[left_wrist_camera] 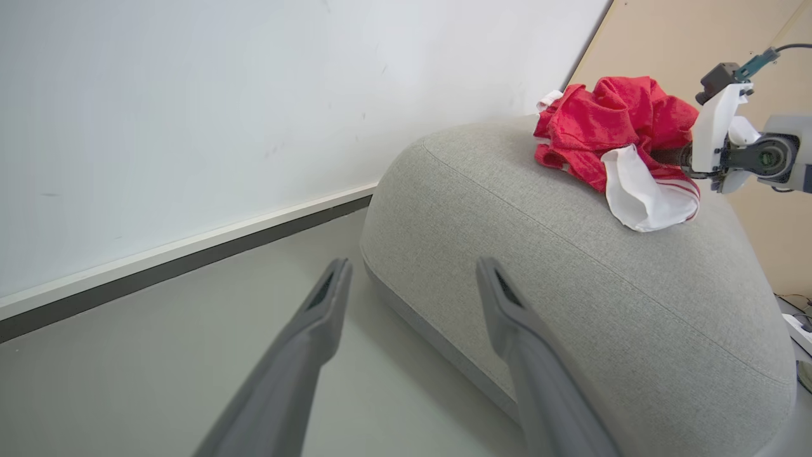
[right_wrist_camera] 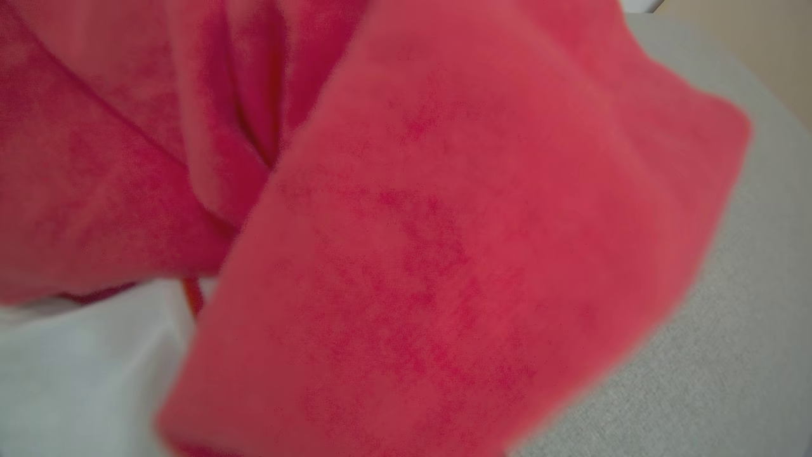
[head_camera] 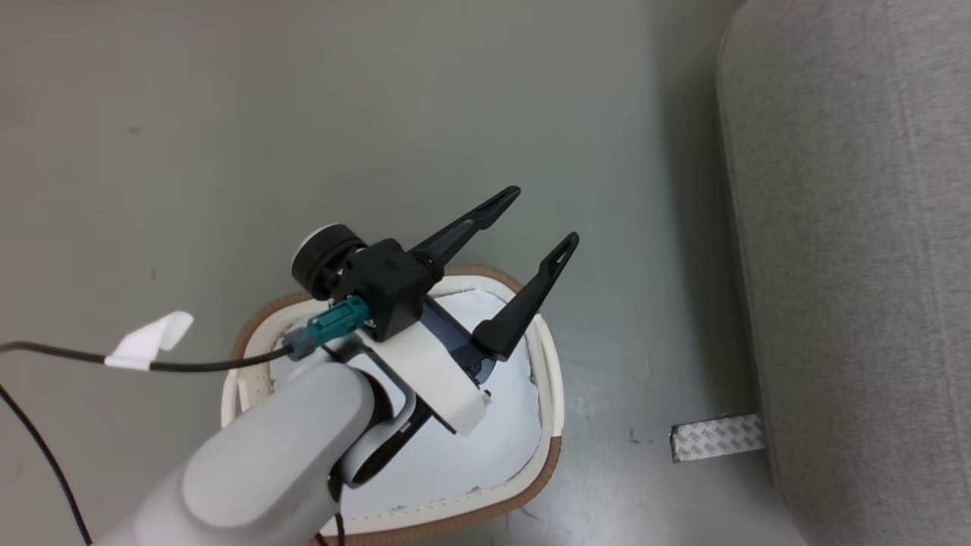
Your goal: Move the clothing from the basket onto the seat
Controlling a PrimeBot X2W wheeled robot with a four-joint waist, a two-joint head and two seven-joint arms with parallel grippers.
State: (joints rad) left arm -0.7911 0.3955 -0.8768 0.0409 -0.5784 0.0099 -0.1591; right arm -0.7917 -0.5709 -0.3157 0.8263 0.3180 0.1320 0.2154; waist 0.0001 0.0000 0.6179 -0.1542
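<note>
- The black cable (head_camera: 190, 365) with its white tag (head_camera: 148, 341) runs in from the left to the wrist of the left gripper (head_camera: 545, 215). A downward reach could catch it on the brown rim.
- The left gripper hangs above the basket (head_camera: 551, 379), fingers spread wide and holding nothing.
- The basket shows bare white inside, but the arm covers much of its floor. A garment lying there cannot be ruled out, so calling the job complete would be premature.
- A strip of tape (head_camera: 717, 437) lies on the floor against the seat (head_camera: 857, 265), to the right of the basket.
- The clothing (left_wrist_camera: 609, 127) lies bunched on top of the seat toward its far end, with a white panel drooping down the rounded slope.
- The right gripper (left_wrist_camera: 672, 156) is buried in that pile, so whether its fingers are apart or together cannot be told. If cloth is snagged on them, pulling back could drag the pile off the curved edge.
- Views compared: the head view gives basket and left gripper but no clothing. The left wrist view supplies the pile and the right arm. The right wrist view offers blurred red and white cloth at close range over grey upholstery.
</note>
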